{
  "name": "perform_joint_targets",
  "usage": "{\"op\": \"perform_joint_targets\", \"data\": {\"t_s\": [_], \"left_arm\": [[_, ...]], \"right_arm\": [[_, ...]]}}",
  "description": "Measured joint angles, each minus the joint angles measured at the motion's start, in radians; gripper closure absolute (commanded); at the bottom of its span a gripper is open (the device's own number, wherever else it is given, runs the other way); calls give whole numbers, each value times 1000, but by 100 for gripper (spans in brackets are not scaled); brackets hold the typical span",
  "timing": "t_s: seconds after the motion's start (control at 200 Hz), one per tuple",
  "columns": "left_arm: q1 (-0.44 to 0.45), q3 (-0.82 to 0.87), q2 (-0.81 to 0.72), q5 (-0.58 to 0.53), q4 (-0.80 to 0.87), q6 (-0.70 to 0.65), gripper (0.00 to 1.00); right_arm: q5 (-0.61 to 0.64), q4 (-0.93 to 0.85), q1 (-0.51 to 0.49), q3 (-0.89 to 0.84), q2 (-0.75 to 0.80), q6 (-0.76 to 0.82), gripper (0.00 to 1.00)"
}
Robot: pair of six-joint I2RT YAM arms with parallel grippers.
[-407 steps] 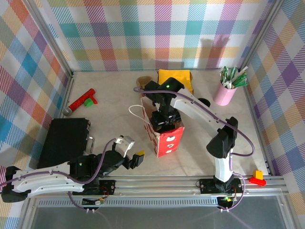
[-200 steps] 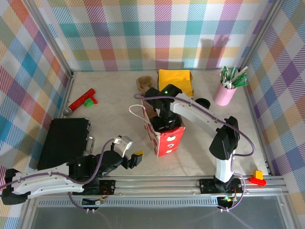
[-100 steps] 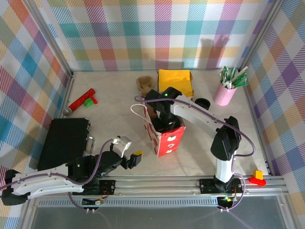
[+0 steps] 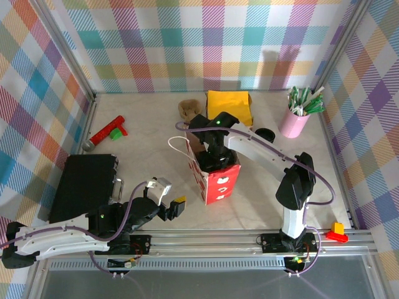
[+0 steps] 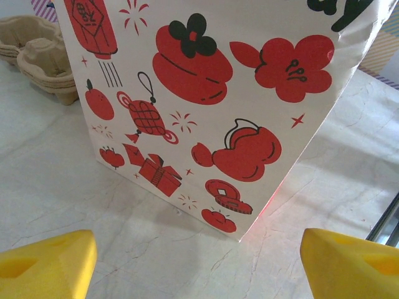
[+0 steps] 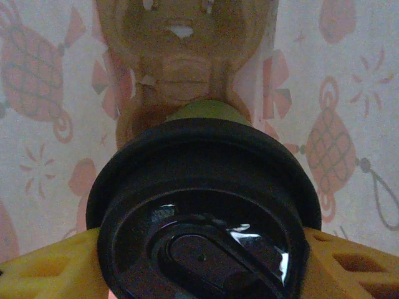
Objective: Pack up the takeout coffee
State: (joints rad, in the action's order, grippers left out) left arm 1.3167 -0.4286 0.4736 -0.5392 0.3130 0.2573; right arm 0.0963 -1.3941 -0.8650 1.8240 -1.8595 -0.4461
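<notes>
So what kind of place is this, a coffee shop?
Probably not: it looks like a robot practice booth. Checked cloth walls box in a table, and a left arm and right arm are bolted to a metal rail.

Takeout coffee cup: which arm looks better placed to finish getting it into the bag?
Right. The right end effector holds the takeout coffee between its yellow fingers, down inside the open top of the paper bag. The left end effector hangs open outside it, facing its printed side.
</notes>
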Motion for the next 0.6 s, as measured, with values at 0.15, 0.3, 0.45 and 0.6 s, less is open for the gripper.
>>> {"op": "perform_joint_targets", "data": {"t_s": [0.15, 0.3, 0.45, 0.6], "left_arm": [[-4, 0, -7, 0, 3, 3, 15], [-5, 2, -24, 0, 3, 8, 15], [-5, 10, -36, 0, 5, 8, 15], [-5, 13, -41, 0, 8, 8, 15]], "right_arm": [[0, 3, 0, 1, 0, 9, 53], [0, 16, 0, -5, 0, 13, 53], [0, 36, 0, -23, 1, 14, 54], [0, 54, 0, -42, 11, 17, 54]]}}
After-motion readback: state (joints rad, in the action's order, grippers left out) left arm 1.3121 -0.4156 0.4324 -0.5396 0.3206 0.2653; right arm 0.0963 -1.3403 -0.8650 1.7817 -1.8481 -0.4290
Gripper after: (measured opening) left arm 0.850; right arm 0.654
